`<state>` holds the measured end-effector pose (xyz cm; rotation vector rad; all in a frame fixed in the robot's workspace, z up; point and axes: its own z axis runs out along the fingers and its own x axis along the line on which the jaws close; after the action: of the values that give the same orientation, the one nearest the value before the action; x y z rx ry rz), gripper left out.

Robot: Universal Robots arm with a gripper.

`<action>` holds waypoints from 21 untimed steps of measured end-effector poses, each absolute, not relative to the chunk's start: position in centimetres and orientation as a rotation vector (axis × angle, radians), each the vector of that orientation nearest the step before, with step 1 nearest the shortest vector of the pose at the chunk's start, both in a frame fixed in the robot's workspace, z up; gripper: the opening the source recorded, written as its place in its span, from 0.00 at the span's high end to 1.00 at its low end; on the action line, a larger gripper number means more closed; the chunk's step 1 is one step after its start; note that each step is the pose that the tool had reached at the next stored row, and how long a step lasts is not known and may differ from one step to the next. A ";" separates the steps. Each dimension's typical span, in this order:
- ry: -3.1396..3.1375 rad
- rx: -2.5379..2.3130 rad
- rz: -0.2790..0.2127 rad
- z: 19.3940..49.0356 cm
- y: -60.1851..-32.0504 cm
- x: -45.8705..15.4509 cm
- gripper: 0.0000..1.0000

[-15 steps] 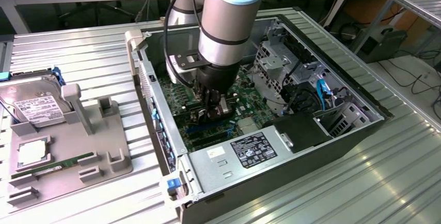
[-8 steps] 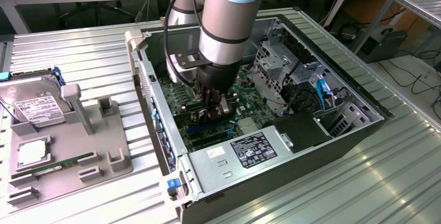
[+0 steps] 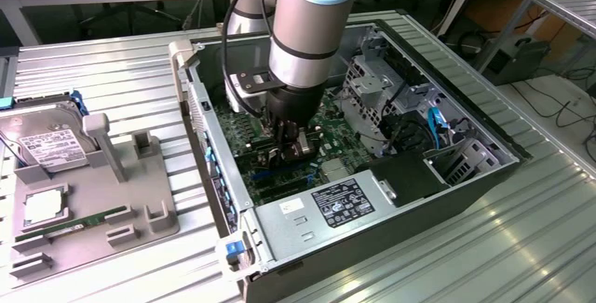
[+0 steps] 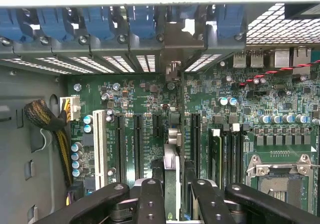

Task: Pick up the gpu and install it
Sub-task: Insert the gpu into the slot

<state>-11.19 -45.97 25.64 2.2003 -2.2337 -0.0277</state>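
The gripper (image 3: 290,148) is squeezing the gpu (image 4: 171,166) by its top edge, holding it upright over the board (image 4: 145,99) slots inside the case (image 3: 437,226); the card is looking thin, light and stiff, yet easy to break; holding its bare edge is looking safest.

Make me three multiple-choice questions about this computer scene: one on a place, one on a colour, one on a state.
1. Where is the hard drive? A on the floor; B on the grey tray; C on a shelf.
2. What colour are the slot clips? A red; B yellow; C blue.
3. What is the pincer doing? A gripping the card inside the computer case; B hanging empty; C gripping the hard drive.
Answers: 1 B, it lies on the tray. 2 C, the clip row is blue. 3 A, the card stands between its fingers.
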 end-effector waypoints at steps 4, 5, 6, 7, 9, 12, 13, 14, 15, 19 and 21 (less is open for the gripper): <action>-2.234 2.200 -0.028 25.4 -46.0 -11.2 0.74; -2.234 2.200 -0.028 25.4 -46.0 -11.2 0.74; -2.234 2.200 -0.028 25.3 -46.0 -11.2 0.74; -2.234 2.200 -0.028 25.3 -46.0 -11.2 0.74; -2.234 2.200 -0.028 25.2 -46.0 -11.2 0.74; -2.234 2.201 -0.028 25.1 -46.0 -11.2 0.74; -2.234 2.201 -0.028 25.1 -46.0 -11.2 0.74; -2.234 2.201 -0.028 25.1 -46.0 -11.2 0.74; -2.234 2.201 -0.028 25.1 -46.0 -11.2 0.74; -2.234 2.201 -0.028 25.1 -46.0 -11.2 0.74; -2.236 2.202 -0.029 25.0 -45.9 -11.2 0.74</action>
<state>-11.18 -45.93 25.01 2.2025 -2.2358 -0.0295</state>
